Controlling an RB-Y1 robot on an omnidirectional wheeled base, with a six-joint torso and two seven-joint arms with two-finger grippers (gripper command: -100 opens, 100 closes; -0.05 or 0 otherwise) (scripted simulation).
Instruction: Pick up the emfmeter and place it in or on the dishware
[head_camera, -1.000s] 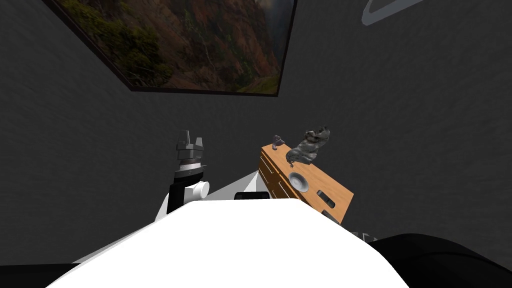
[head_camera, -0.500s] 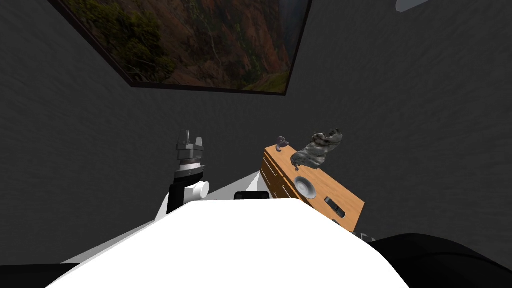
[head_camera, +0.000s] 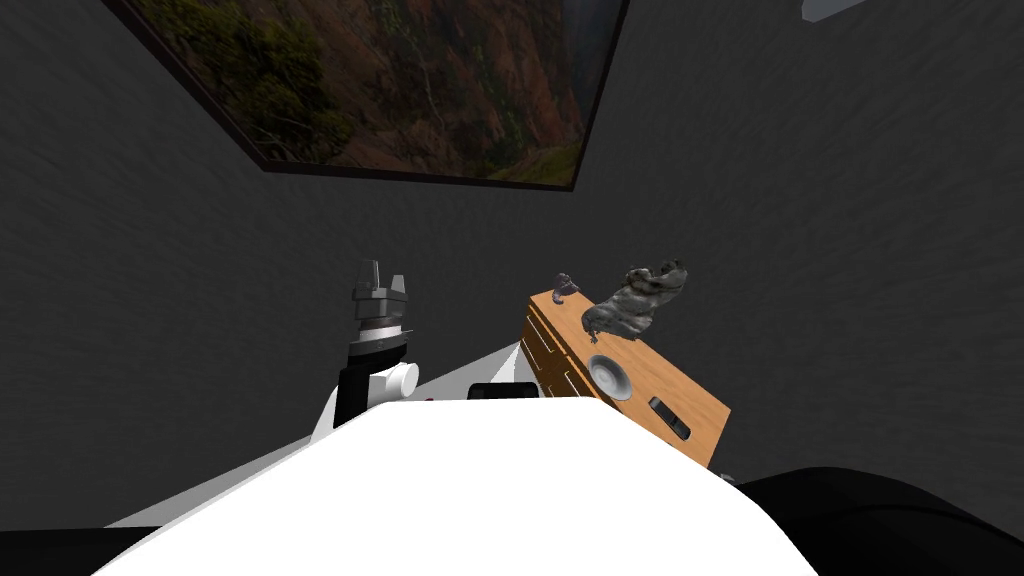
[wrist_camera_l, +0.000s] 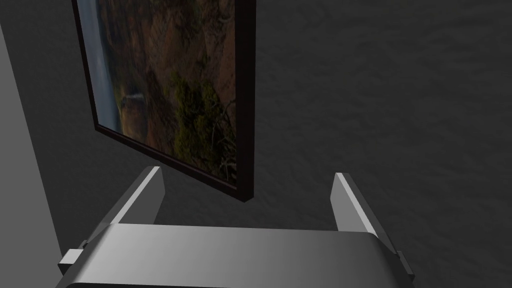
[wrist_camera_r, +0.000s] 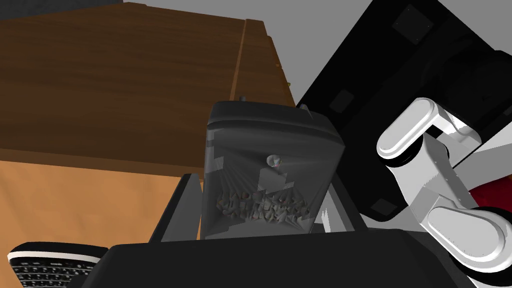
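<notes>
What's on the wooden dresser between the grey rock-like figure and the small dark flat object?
A round grey dish, seen in the head view.

I count one wooden dresser (head_camera: 660, 378), one grey bowl (head_camera: 609, 374), one grey figure (head_camera: 637, 297), one purplish object (head_camera: 565, 286), one framed picture (head_camera: 400, 90), one dark meter (wrist_camera_r: 270, 165), one flat device (head_camera: 669, 416)

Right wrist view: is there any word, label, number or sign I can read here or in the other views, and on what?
No text can be read.
On the emfmeter, in the right claw: marks on its face, too blurred to read.
On the dark keyed device beside that claw: key marks too small to read.
</notes>
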